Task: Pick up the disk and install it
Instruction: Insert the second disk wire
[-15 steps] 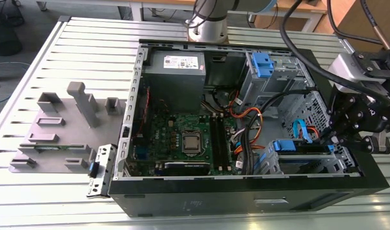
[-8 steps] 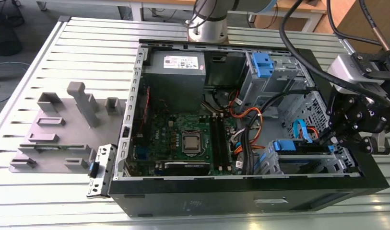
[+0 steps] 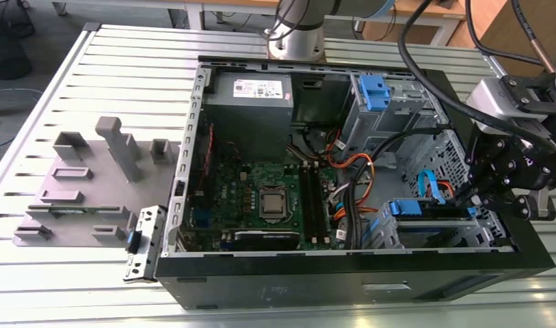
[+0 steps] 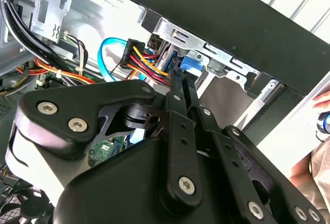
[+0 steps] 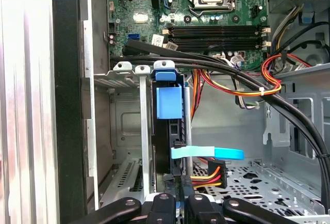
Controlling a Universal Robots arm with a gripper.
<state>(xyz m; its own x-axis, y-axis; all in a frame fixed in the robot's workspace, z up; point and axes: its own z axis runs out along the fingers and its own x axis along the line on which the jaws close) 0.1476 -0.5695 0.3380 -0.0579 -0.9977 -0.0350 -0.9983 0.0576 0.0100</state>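
Black linkage fingers (image 5: 175, 203) of the gripper (image 5: 176, 195) are sitting drawn close together just behind the disk (image 5: 169, 131), a blue-railed drive standing edge-up in the grey metal drive cage (image 5: 126, 126); whether they are pinching it I cannot tell. Its long axis is running away from the fingers toward the green motherboard (image 5: 206, 7), while the red-and-yellow power cables (image 5: 209, 175) are crowding one side.

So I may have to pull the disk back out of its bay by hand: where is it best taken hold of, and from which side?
Probably by the blue handle tab at the top edge of the disk. The disk stands on edge in the metal bay, its flat faces walled in, and only that tab stands proud. Come from the case's open side, above the bay, clear of the black cables.
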